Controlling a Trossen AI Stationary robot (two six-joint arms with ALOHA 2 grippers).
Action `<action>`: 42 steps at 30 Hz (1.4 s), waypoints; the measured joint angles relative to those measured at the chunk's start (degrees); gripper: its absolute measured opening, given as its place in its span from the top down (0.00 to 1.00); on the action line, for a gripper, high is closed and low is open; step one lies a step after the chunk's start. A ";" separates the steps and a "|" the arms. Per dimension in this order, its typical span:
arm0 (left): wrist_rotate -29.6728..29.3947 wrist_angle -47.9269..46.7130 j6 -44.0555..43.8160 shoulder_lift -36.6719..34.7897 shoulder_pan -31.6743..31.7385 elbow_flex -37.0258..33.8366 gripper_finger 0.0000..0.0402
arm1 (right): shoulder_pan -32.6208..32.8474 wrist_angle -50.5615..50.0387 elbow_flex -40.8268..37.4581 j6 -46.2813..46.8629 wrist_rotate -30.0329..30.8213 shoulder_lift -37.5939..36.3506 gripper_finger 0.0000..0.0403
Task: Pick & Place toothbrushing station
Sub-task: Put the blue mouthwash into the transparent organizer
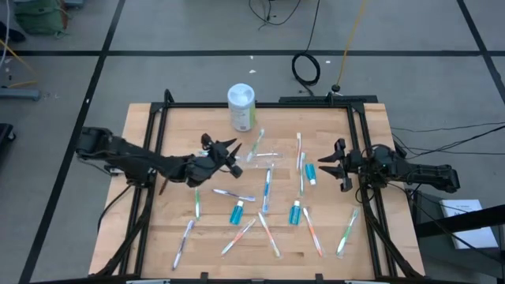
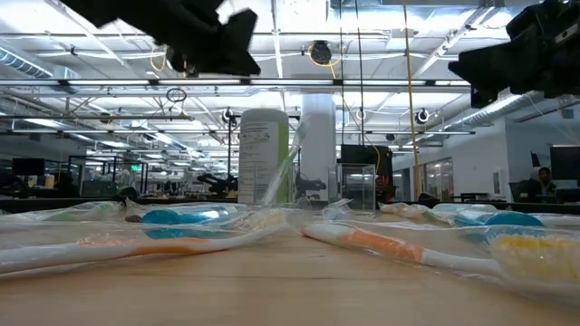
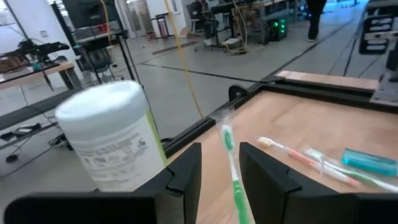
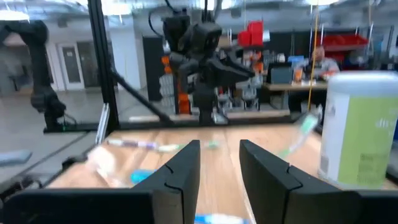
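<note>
One green-handled toothbrush [image 3: 231, 171] lies on the table beyond and well below the left gripper [image 3: 219, 168] fingers – parted, seemingly gripping nothing – pointing away toward the white canister [image 1: 241, 106]. Right gripper [image 1: 330, 168] hovers farther off, fingers apart, empty.

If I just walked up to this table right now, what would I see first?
You'd first see lots of thin toothbrushes and little teal toothpaste tubes scattered flat all over the wooden table. At the far edge stands a tall white canister with a green label. Two dark robot arms reach in, the left gripper near the canister and the right gripper on the other side, both open.
</note>
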 joint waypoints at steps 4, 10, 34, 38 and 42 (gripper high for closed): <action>-0.05 -3.62 -0.06 -6.19 -1.89 0.00 0.71 | 0.01 3.20 0.00 0.05 -0.01 0.02 0.74; 6.05 -7.25 -0.54 -12.13 -4.84 0.02 0.71 | 0.00 7.38 0.00 0.06 0.00 0.00 0.74; 39.88 -31.20 -17.25 12.33 -9.37 26.64 0.71 | 0.02 11.84 0.00 2.58 9.05 0.24 0.74; 39.19 -41.46 -22.55 17.04 -8.33 31.43 0.71 | 0.02 11.56 0.00 2.77 9.05 0.52 0.74; 39.80 -45.57 -25.41 19.71 -6.71 32.36 0.66 | 0.02 10.65 0.00 2.71 9.06 0.68 0.74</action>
